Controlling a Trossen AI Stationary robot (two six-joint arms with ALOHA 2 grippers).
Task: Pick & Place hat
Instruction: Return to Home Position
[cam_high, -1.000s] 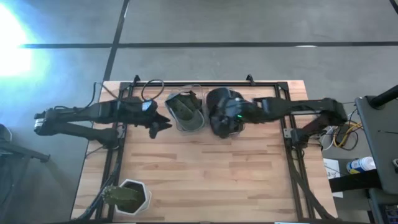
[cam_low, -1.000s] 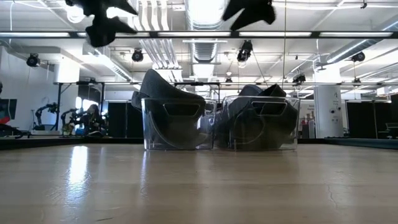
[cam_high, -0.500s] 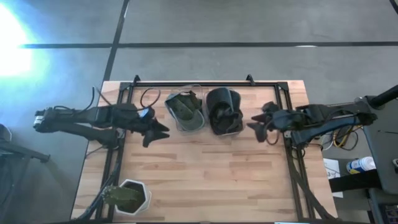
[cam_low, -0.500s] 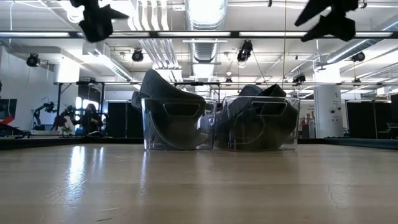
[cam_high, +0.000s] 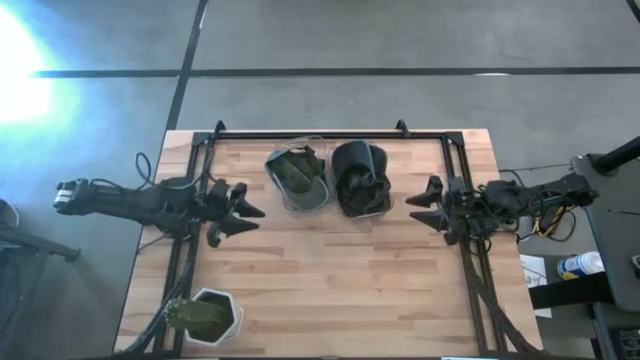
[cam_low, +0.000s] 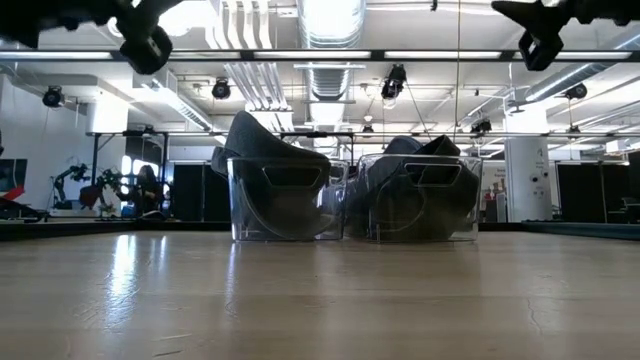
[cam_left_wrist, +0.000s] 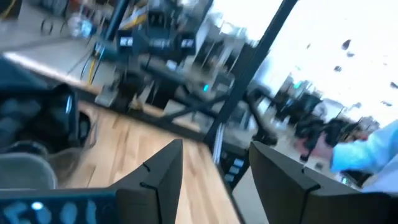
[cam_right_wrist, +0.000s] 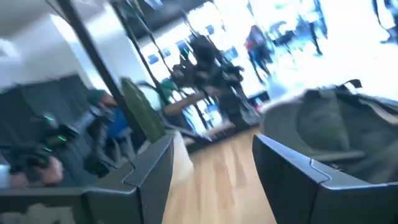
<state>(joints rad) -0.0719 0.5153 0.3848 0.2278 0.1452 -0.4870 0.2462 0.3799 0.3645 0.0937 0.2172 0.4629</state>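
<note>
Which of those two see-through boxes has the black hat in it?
The right-hand clear plastic bin: a black cap fills it, while its left neighbour holds a dark green cap.

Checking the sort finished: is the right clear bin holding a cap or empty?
Holding one: in the high view a black fabric cap fills the right transparent plastic bin.

- Two bins sit side by side at the table's (cam_high: 330, 290) back middle, touching.
- Left bin (cam_high: 308, 205): a cap (cam_high: 294, 172) in it.
- Right bin (cam_high: 374, 210): a cap in it.
- Left gripper (cam_high: 243, 214) hangs left of the bins, right gripper (cam_high: 421, 203) right of them, both apart.
- Pot (cam_high: 206, 317) at the front-left corner.
</note>
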